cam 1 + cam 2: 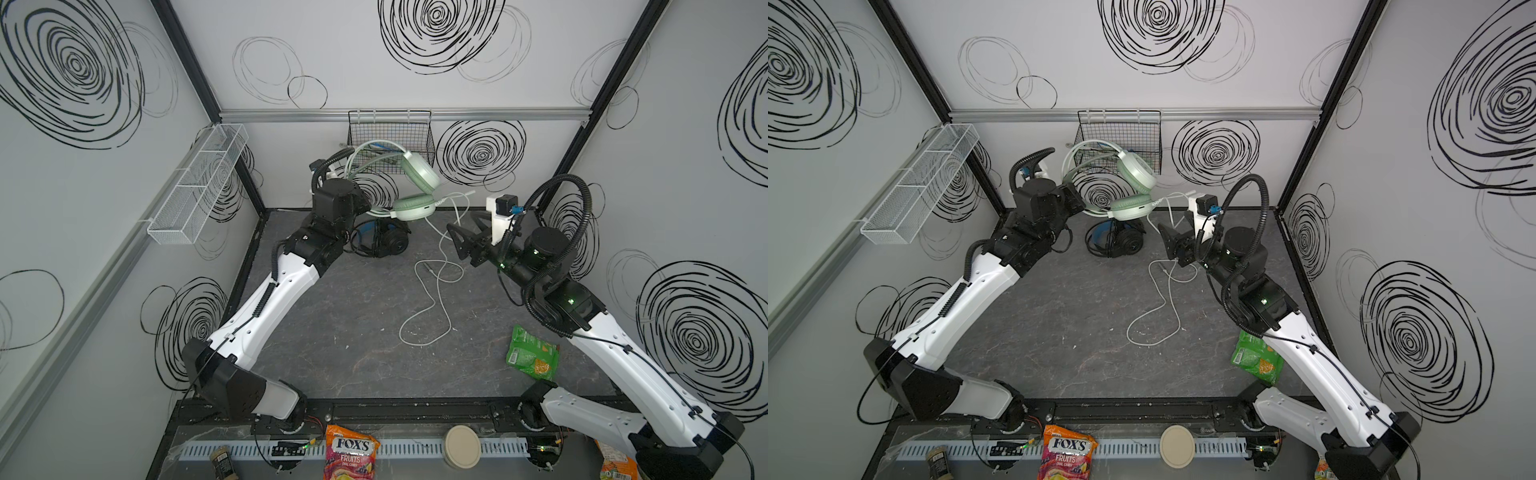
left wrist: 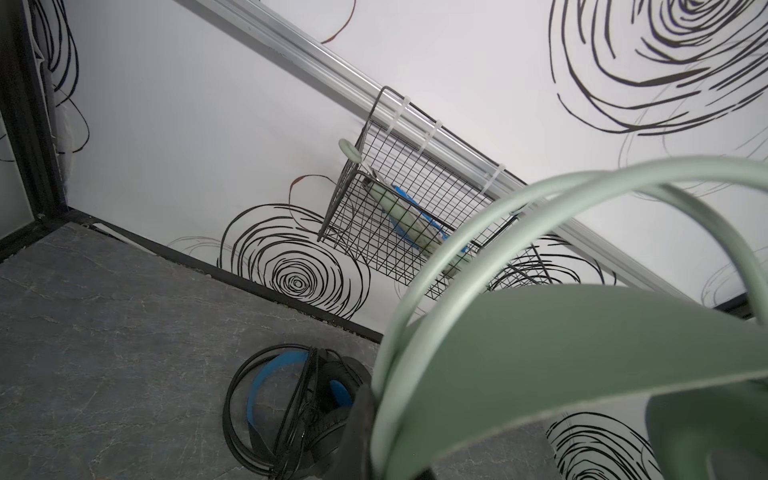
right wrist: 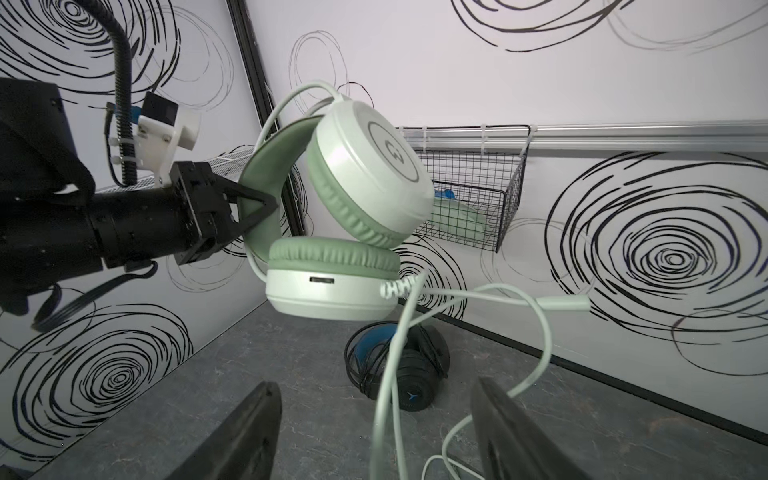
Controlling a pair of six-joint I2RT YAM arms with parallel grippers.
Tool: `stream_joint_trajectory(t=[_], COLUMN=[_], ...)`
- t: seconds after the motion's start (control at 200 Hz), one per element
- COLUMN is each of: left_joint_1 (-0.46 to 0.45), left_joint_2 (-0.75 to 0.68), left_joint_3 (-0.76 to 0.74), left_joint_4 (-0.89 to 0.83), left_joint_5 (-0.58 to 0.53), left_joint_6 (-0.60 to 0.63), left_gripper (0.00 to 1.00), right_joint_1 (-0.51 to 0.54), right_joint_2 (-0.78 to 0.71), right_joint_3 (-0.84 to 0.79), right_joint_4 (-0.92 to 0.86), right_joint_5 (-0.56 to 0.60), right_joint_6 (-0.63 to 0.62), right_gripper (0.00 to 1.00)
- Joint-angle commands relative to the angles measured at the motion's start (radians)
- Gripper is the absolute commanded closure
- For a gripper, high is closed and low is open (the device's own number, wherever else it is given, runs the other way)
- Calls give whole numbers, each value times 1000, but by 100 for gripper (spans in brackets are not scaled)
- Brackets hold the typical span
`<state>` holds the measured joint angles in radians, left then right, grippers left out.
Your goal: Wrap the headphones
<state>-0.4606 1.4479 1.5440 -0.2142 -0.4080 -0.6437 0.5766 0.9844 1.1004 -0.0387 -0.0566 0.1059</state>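
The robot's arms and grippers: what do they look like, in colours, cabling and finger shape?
Both arms, left arm and right arm, have white link shells with black joint housings. Ribbed black hoses loop over each wrist, and thin black cables run along the shells. Green lights glow on the right arm. The left gripper and right gripper have black triangular fingers.

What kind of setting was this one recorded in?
Probably a lab robot cell: white scribble-printed walls box in a dark tabletop, a wire basket hangs from an aluminium rail, and a left arm and right arm mount in front.
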Motion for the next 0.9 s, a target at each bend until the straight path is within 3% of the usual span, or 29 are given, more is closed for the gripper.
stream_joint_trajectory(t=[0.0,0.405,0.61,0.896], left_joint_1=[9,110,154,174], left_joint_2=[-39,-81,-119,-156], left_joint_3=[36,29,25,-7], left_joint_4=[116,85,77,82], left_joint_5=[34,217,312,376], left_joint_6=[-58,-88,-118,-150], left_gripper=[100,100,100,100], right_joint_1=[-65,-150,-215,-216], right_joint_2=[-49,-160,-49,122], right_joint_3=[-37,-142,-207,-145], right_joint_4=[49,-56,123,301], right_joint_5=[-99,-138,-235,-387], right_joint_6=[98,114,178,180], right_gripper=[18,12,9,5])
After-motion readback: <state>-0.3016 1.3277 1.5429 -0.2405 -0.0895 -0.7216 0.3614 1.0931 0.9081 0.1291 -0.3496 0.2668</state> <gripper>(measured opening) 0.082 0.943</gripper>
